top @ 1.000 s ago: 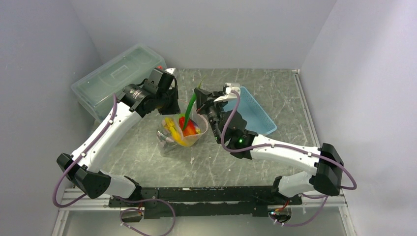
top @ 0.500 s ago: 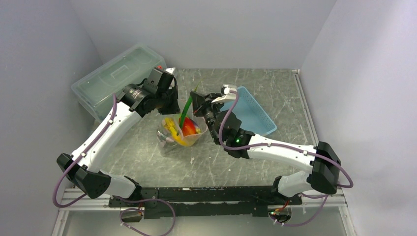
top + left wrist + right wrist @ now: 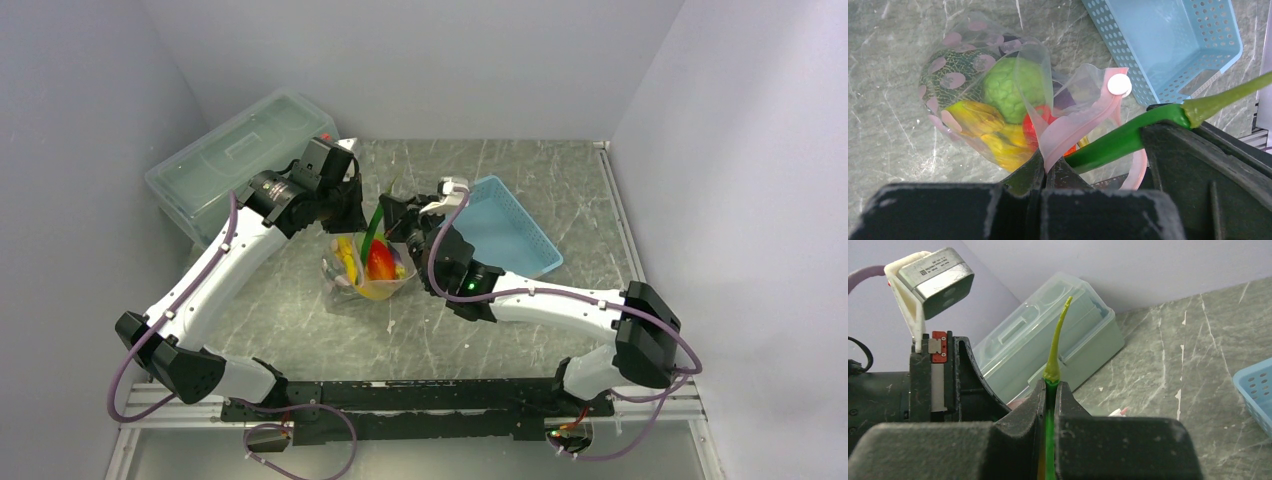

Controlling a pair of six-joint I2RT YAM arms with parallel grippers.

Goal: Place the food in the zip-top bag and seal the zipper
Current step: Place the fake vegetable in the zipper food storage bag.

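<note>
A floppy clear plastic bag (image 3: 342, 276) printed with pale pink dots sits on the grey marbled counter (image 3: 450, 330), its mouth held up. Inside lie yellow bananas (image 3: 983, 131), a bright-green knobbly ball (image 3: 1007, 90), a dull-green netted lump (image 3: 948, 67) and a red piece (image 3: 1034, 125). The left gripper (image 3: 1045, 167) is clenched on the bag's mouth edge, right on the pink zipper strip (image 3: 1075, 122). The right gripper (image 3: 1049, 390) is clamped on a long green chilli pepper (image 3: 1055, 352), stalk up, with its lower end dipping into the open mouth. A light-blue perforated plastic basket (image 3: 515, 228) stands just beside the bag. A translucent lidded box (image 3: 225, 152) sits at the back left.
</note>
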